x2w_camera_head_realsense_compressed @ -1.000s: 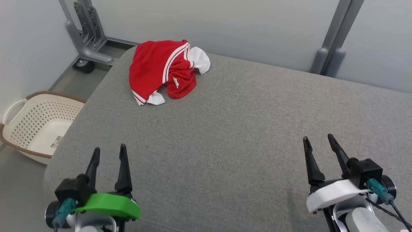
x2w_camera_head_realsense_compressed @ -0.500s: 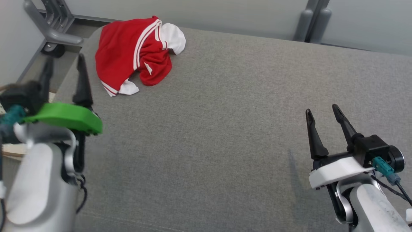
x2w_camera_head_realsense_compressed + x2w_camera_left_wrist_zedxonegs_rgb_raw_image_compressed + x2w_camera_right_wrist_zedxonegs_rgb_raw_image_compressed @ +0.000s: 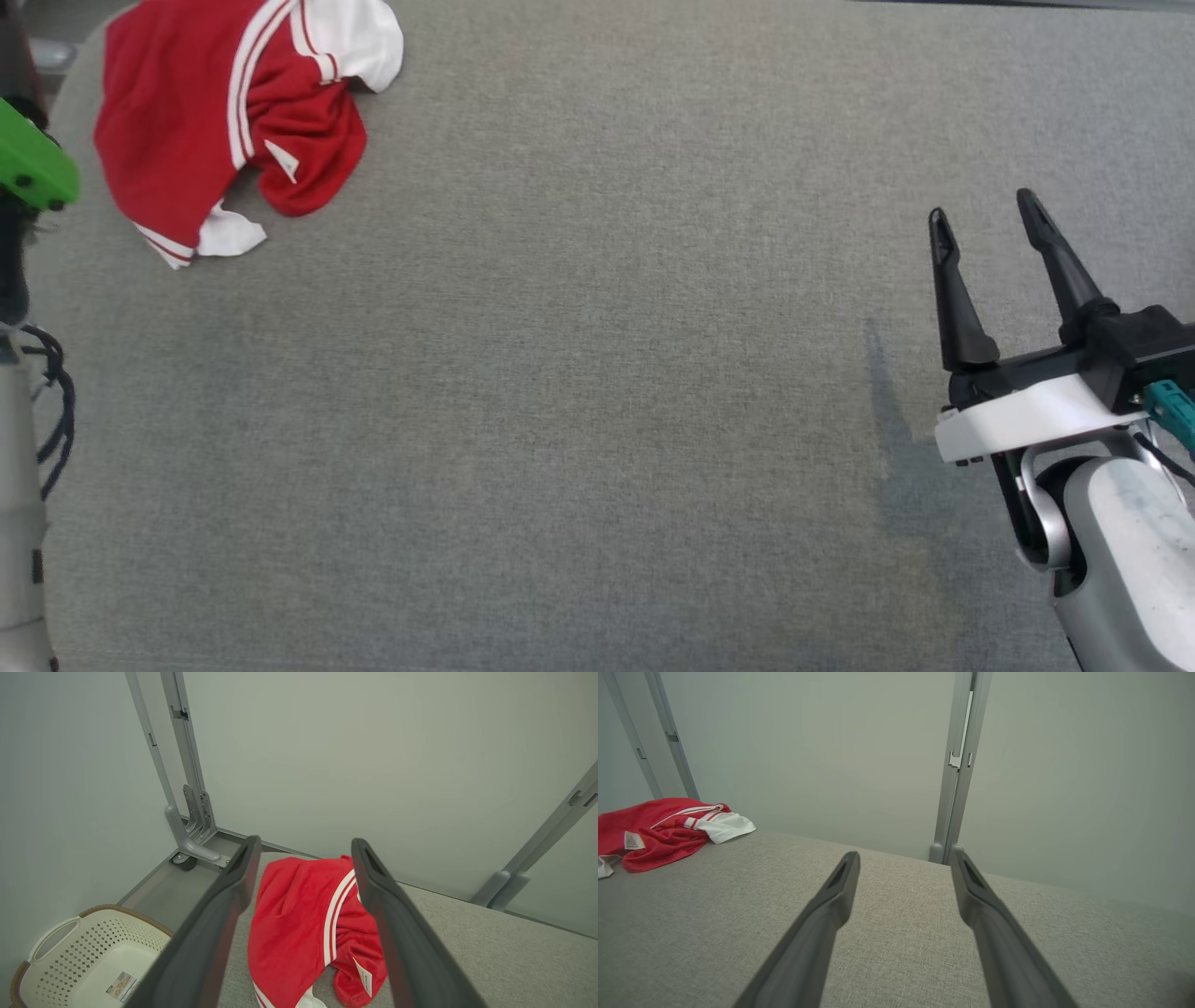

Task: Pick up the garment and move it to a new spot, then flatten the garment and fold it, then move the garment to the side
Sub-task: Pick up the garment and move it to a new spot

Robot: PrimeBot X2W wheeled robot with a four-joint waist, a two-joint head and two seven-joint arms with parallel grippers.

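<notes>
Both sets of fingers (image 3: 831,914) are wide and empty. The left gripper (image 3: 306,842) aims at the red garment (image 3: 299,924), bunched in the far left corner of the table (image 3: 597,373), likely to grab it. The right gripper (image 3: 980,205) hangs well apart.

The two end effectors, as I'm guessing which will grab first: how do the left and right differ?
The left end effector has a green mount, the right end effector a white one. The left's fingers frame the crumpled red-and-white garment; the right's point over bare grey fabric surface, garment off to its side. Both: two long dark fingers, open, empty.
</notes>
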